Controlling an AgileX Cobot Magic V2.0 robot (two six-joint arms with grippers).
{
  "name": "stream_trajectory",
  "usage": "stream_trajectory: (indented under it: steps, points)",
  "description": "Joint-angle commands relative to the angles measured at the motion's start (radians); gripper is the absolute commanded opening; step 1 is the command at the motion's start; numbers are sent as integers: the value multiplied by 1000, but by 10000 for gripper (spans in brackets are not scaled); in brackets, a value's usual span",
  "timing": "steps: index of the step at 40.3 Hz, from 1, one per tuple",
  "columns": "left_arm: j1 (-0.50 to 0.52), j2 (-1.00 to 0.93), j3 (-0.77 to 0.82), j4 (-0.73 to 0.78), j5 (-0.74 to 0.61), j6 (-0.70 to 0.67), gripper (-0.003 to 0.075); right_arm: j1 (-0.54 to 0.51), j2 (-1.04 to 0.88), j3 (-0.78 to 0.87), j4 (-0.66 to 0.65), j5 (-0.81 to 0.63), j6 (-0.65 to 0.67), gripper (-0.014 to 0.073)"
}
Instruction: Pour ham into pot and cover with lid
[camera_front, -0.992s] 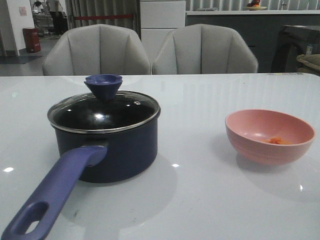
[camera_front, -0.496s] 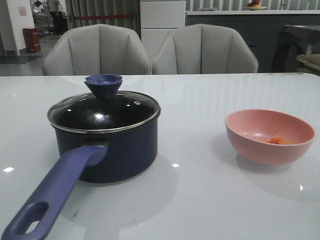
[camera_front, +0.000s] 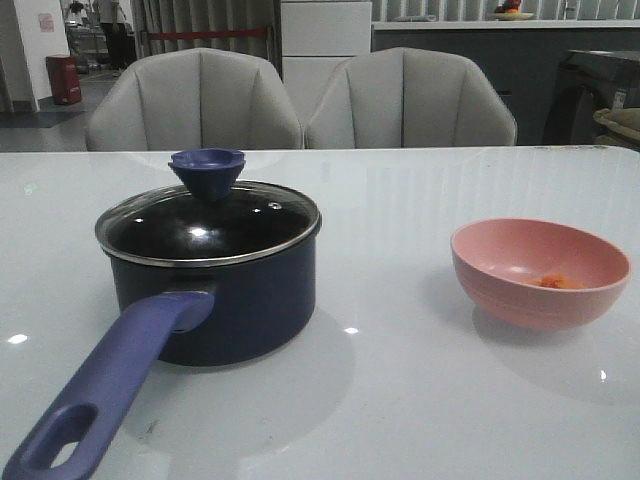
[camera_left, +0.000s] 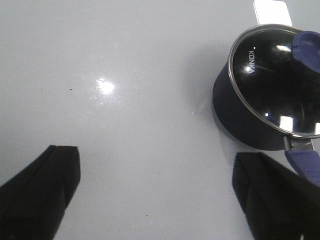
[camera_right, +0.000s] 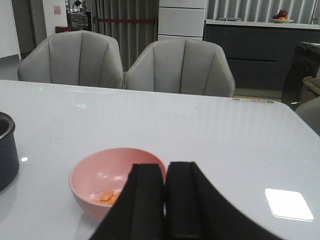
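Note:
The dark navy pot (camera_front: 215, 290) stands on the left of the white table, its long purple-blue handle (camera_front: 110, 385) pointing toward the near edge. The glass lid (camera_front: 205, 225) with its blue knob (camera_front: 207, 168) rests on the pot. At the right sits a pink bowl (camera_front: 540, 272) holding the orange ham chunks (camera_front: 556, 282). Neither gripper shows in the front view. In the left wrist view my left gripper (camera_left: 156, 172) is open over bare table beside the pot (camera_left: 260, 117). My right gripper (camera_right: 166, 172) is mostly closed, just behind the pink bowl (camera_right: 107, 180) and the ham (camera_right: 107, 196).
Two grey chairs (camera_front: 300, 100) stand behind the table's (camera_front: 400, 400) far edge. A dark counter and cabinets fill the background. The pot handle reaches close to the table's near left corner.

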Motion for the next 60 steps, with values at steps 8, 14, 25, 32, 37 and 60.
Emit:
stream_trajectory:
  steps: [8, 14, 25, 32, 37, 60]
  points:
    - [-133, 234, -211, -21, 6, -18, 667, 1, -20, 10, -10, -84, -2, 161]
    - [-241, 354, -318, -4, -1, -82, 667, 15, -20, 10, -10, -84, -2, 161]
    - [-417, 608, -564, 148, 55, -255, 667, 17, -20, 10, -10, -84, -2, 161]
    - [-479, 777, -732, 198, 118, -326, 667, 17, -20, 10, -10, -84, -2, 161]
    - [-489, 878, -819, 198, 169, -351, 667, 17, -20, 10, -10, -84, -2, 161]
    - [-491, 1160, -1156, 172, 448, -478, 667, 17, -20, 10, -10, -84, -2, 161]
